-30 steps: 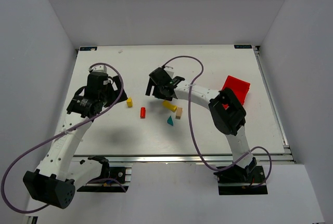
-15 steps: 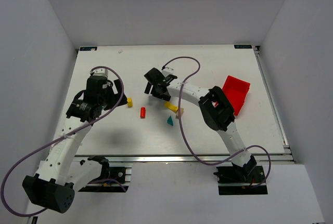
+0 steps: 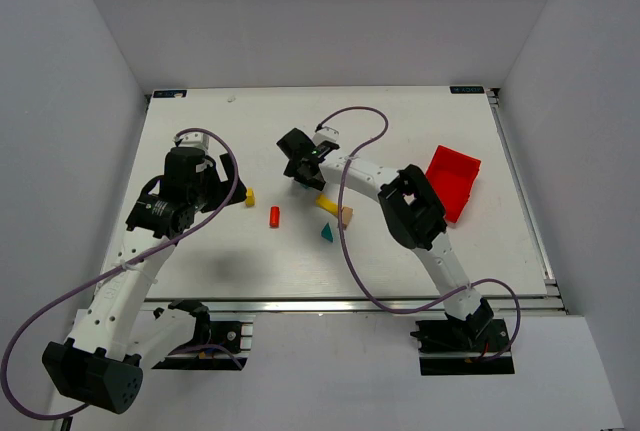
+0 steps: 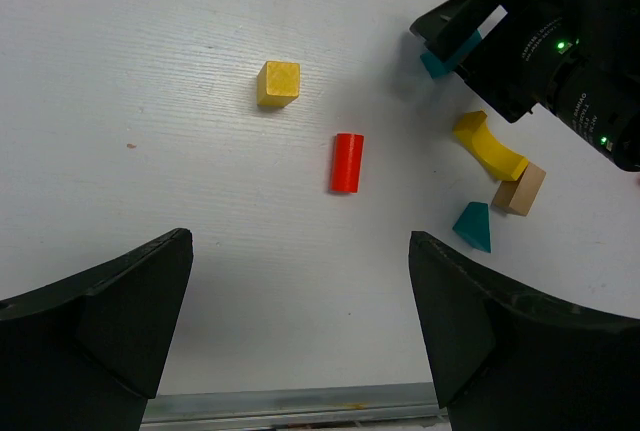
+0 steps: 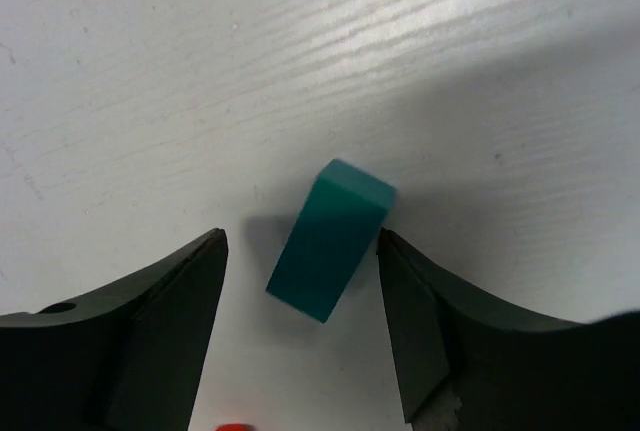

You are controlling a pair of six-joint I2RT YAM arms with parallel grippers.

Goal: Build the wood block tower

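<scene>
My right fingers [image 5: 150,341] stood open astride the teal block [image 5: 330,241], with a gap on each side. The block lay on the bench [image 5: 200,71], its long axis slanted along that gap, far end close to one finger. My left fingers [image 4: 110,321], open and empty, hung well apart; the right arm was nearer.

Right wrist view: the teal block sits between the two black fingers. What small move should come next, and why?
Probably close the right gripper on the teal block. It lies on the table between the fingers, with a gap showing beside it, so it looks not yet gripped, and it must be held before stacking.
</scene>
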